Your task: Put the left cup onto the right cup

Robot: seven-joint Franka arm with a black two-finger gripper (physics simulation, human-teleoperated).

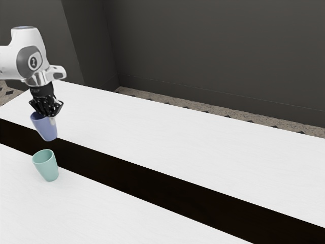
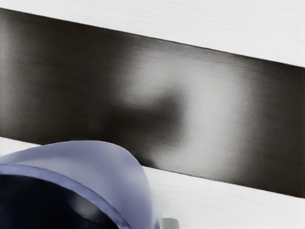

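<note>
A lavender-blue cup [image 1: 45, 127] hangs in the air at the exterior view's left, tilted, with my black gripper [image 1: 45, 108] shut on its rim. Below it and slightly nearer, a teal cup [image 1: 46, 165] stands upright on the white table near the dark stripe. The held cup sits a short way above the teal cup and is apart from it. In the wrist view the blue cup [image 2: 90, 176] looms large and blurred just under my hand, above the dark stripe [image 2: 190, 95].
A wide black stripe [image 1: 167, 185] crosses the white table [image 1: 203, 137] diagonally. Dark walls rise behind, with a patterned floor strip [image 1: 244, 114] at the table's far edge. To the exterior view's right the tabletop stretches wide.
</note>
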